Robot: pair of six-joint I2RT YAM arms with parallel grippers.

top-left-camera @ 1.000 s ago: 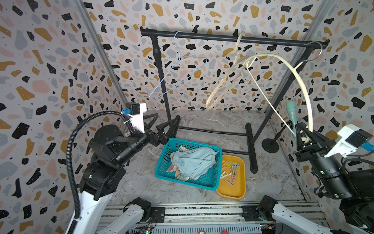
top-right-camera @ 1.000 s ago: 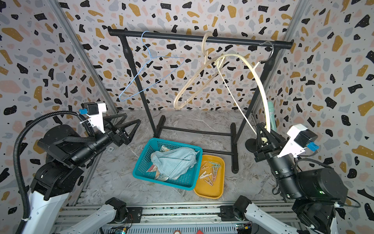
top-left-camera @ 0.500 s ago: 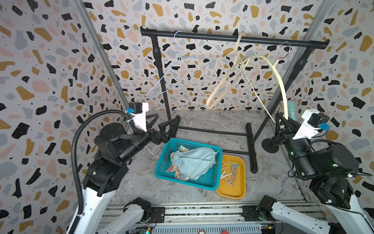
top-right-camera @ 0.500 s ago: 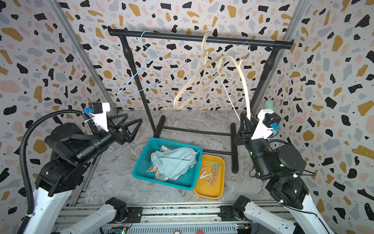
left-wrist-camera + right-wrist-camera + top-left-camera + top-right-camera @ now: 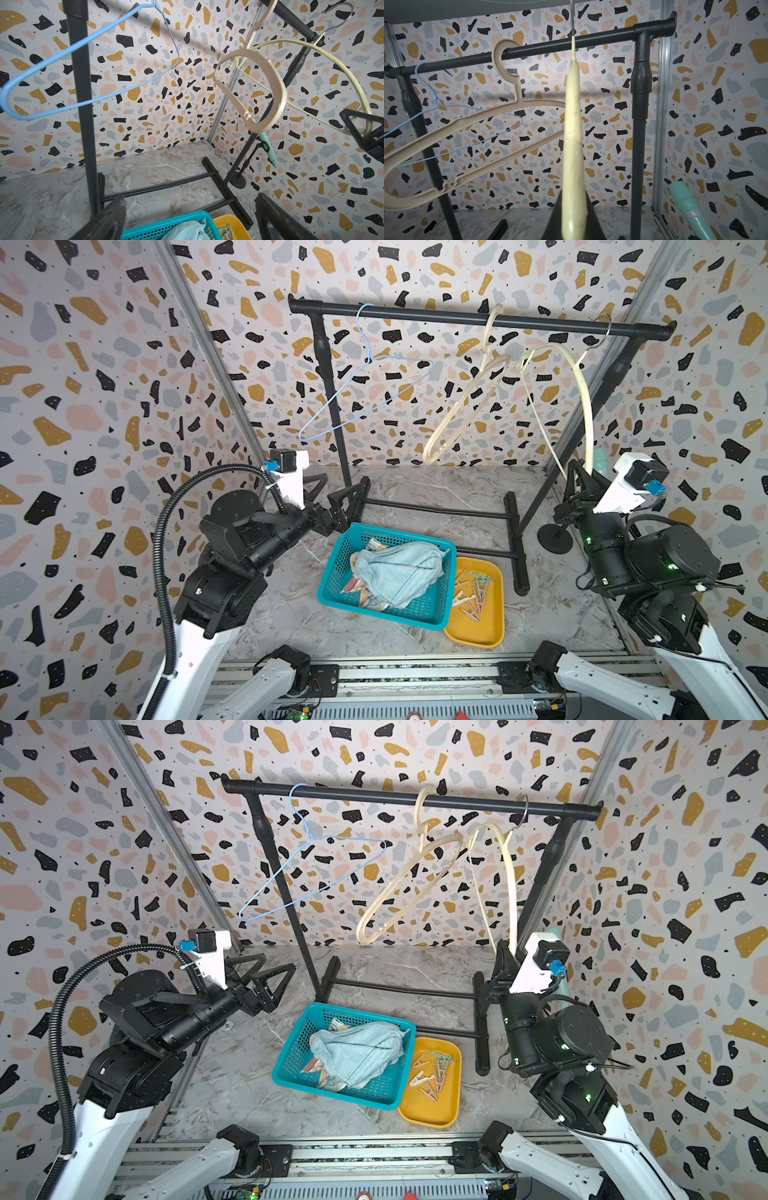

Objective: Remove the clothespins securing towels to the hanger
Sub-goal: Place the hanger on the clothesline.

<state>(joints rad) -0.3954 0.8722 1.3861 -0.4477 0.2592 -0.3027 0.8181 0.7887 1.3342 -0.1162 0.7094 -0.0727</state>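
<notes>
The clothespins are gathered in the tray, near centre, just right of the basket holding the towels. The right hanger is pinched at its low end by the right gripper. The left gripper is spread wide, empty.

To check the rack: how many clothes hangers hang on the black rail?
2: thin blue wire hanger on the left, beige plastic hanger in the middle; the pale yellow metal-hooked hanger on the right is not on the rail, its lower end in the right gripper. None seems hidden.

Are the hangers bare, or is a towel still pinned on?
Bare: all three hangers are empty; towels lie in the teal basket, clothespins in the yellow tray.
</notes>
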